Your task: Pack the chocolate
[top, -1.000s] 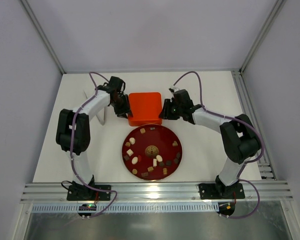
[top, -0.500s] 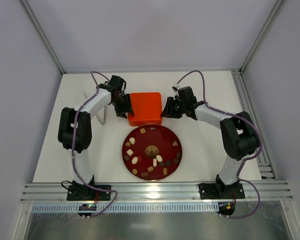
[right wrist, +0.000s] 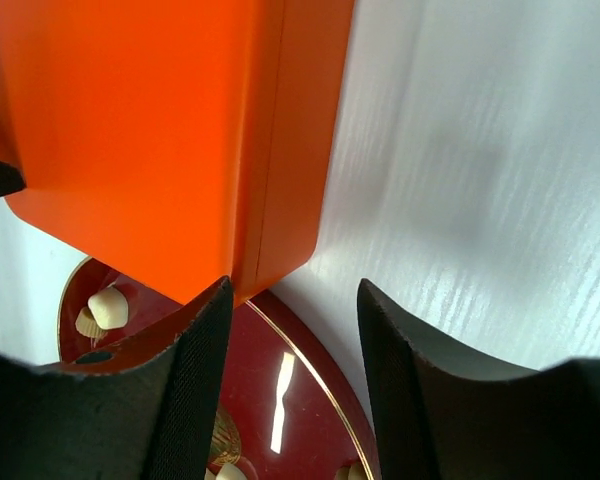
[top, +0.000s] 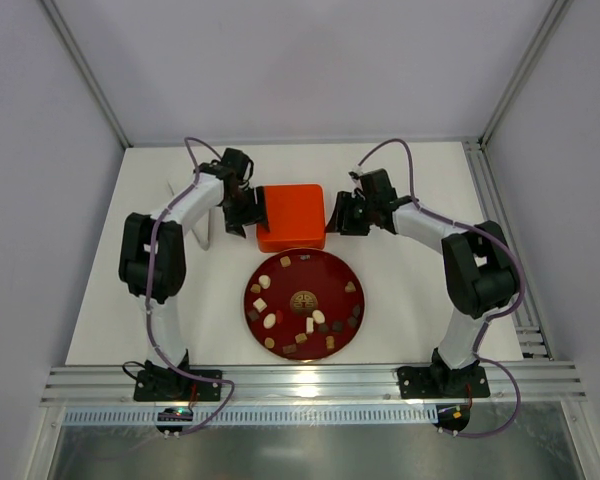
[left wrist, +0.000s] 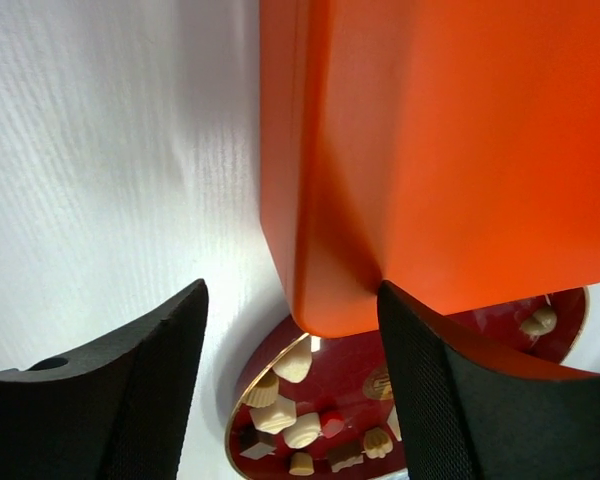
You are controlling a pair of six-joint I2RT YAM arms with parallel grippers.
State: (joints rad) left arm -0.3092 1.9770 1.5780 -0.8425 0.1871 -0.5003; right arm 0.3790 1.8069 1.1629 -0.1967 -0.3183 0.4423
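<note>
Left gripper (left wrist: 290,390) and right gripper (right wrist: 292,385), both spread wide, are flanking the orange box (top: 291,216) beside the chocolate plate (top: 305,262), apparently to grasp it.

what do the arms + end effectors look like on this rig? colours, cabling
Both arms are alike: white link tubes with chunky black joint housings, and a purple cable looping along each. Left end effector and right end effector have matte black fingers with finely textured inner faces. Black bases bolt to an aluminium rail.

Both arms reach to 12 o'clock, wrists bent inward. Left end effector (top: 248,212) fingers spread apart; right end effector (top: 338,213) fingers spread too, facing each other.
</note>
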